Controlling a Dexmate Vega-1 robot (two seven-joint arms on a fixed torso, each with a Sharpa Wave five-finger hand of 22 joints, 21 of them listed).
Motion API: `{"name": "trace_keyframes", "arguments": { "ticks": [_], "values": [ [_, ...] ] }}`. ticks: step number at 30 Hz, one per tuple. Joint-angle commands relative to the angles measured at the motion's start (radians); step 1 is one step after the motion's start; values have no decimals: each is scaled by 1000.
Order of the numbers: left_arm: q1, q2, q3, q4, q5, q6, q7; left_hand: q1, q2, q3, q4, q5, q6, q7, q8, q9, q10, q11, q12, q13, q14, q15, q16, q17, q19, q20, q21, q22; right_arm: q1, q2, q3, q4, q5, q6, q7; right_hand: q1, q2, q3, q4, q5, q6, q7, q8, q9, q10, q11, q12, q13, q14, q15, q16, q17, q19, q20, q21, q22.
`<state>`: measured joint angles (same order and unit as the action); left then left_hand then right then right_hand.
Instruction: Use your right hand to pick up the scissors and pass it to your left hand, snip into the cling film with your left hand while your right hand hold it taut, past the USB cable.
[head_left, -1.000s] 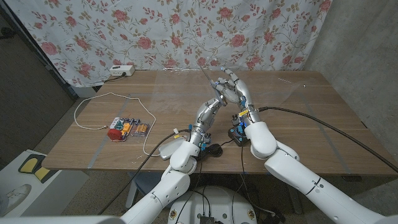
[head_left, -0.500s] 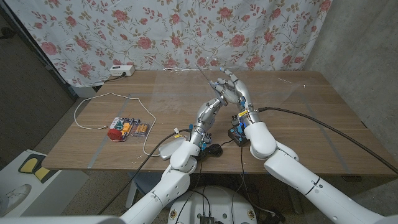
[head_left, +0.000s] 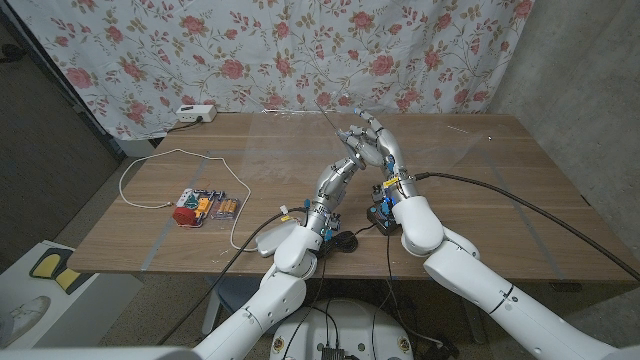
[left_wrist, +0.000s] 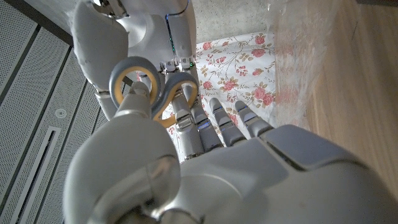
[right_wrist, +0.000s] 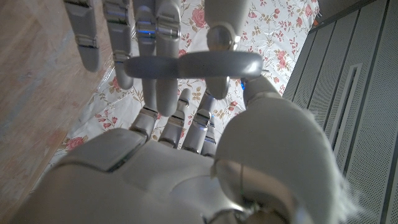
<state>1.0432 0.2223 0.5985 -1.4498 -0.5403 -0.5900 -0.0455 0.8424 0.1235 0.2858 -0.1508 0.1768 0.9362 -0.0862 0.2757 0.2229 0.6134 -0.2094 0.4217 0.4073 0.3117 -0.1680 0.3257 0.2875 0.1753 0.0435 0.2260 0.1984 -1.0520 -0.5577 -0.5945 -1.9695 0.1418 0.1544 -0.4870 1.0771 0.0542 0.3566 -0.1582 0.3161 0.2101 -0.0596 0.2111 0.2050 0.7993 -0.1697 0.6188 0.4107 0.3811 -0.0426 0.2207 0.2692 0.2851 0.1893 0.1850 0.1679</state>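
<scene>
Scissors (left_wrist: 152, 93) gripped jointly by left hand (head_left: 345, 172) and right hand (head_left: 385, 158) fingers above wooden tabletop (head_left: 500, 190); floral curtain (head_left: 250, 50) hung behind.

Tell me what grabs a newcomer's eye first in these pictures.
The two hands meet raised over the table's middle, the left hand and right hand pressed close around the scissors, whose grey loops with yellow lining sit on the fingers. Off to the left lie a white USB cable and a small colourful pack.

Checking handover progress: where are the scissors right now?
Head view: scissors held up mid-table between left hand and right hand, blades pointing toward the floral curtain.
</scene>
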Motion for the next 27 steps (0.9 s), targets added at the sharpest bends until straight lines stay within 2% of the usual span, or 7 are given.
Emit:
{"name": "trace_keyframes", "arguments": {
  "ticks": [1, 12, 15, 17, 20, 22, 27],
  "values": [
    [8, -18, -3, -4, 11, 5, 42, 32, 23, 9, -9, 1, -8, -28, 24, 22, 31, -1, 33, 35, 27, 8, 24, 31, 11, 9, 10, 4, 0, 3, 2, 6, 5, 6, 1, 1, 3, 6, 1, 9, 9, 1, 5, 2, 51, -41, 11, 9, 10, -95, 3, 3, -2, 3, 1, 0],
    [6, -27, -3, -4, 14, 12, 62, 105, 25, -2, -11, -1, -62, -54, 116, 137, 13, 8, 142, 193, 34, 11, 94, 153, 9, 19, 19, 9, -5, 5, 6, 9, 11, 5, 2, -6, 5, 4, 5, 9, 9, 1, 3, 3, 47, -40, 11, 11, 6, -95, 4, 6, -4, 3, 0, 0],
    [5, -28, -3, -2, 14, 12, 64, 126, 25, -7, -11, -1, -76, -53, 157, 188, 2, 7, 182, 251, 35, 9, 117, 193, 8, 22, 22, 11, -5, 7, 4, 11, 10, 7, 3, -8, 5, 3, 5, 9, 10, 2, 3, 3, 47, -40, 11, 10, 6, -96, 5, 6, -4, 4, 1, 0],
    [4, -30, -2, -1, 14, 13, 64, 152, 28, -10, -10, 1, -95, -55, 210, 253, -9, 7, 228, 320, 36, 11, 139, 234, 6, 24, 25, 14, -7, 10, 3, 11, 10, 5, 1, -7, 3, 3, 4, 9, 10, 2, 3, 3, 48, -40, 11, 10, 6, -95, 5, 6, -3, 4, 1, 0],
    [2, -30, -1, 1, 13, 13, 62, 158, 33, -10, -5, 1, -103, -58, 245, 292, -15, 5, 255, 360, 38, 18, 147, 255, 2, 35, 26, 15, -7, 13, 4, 13, 10, 7, -1, -10, 3, 4, 5, 9, 10, 2, 2, 3, 48, -41, 11, 9, 6, -95, 5, 6, -4, 5, 1, 0],
    [2, -30, -1, 1, 11, 15, 62, 168, 16, -19, -10, 1, -95, -70, 289, 334, -8, 4, 287, 402, 50, 1, 160, 273, 8, 19, 30, 16, -8, 13, 4, 13, 9, 7, -2, -10, 3, 3, 4, 9, 10, 3, 2, 3, 47, -41, 11, 9, 5, -94, 5, 7, -4, 5, 1, 0],
    [2, -31, -2, 2, 10, 16, 64, 174, 14, -25, -5, 3, -121, -74, 336, 392, -22, 5, 318, 452, 49, 1, 162, 291, 8, 20, 32, 17, -9, 12, 3, 11, 9, 9, 0, -11, 3, 2, 4, 9, 10, 4, 1, 3, 47, -41, 12, 10, 5, -94, 6, 7, -4, 5, 1, 0]
  ]
}}
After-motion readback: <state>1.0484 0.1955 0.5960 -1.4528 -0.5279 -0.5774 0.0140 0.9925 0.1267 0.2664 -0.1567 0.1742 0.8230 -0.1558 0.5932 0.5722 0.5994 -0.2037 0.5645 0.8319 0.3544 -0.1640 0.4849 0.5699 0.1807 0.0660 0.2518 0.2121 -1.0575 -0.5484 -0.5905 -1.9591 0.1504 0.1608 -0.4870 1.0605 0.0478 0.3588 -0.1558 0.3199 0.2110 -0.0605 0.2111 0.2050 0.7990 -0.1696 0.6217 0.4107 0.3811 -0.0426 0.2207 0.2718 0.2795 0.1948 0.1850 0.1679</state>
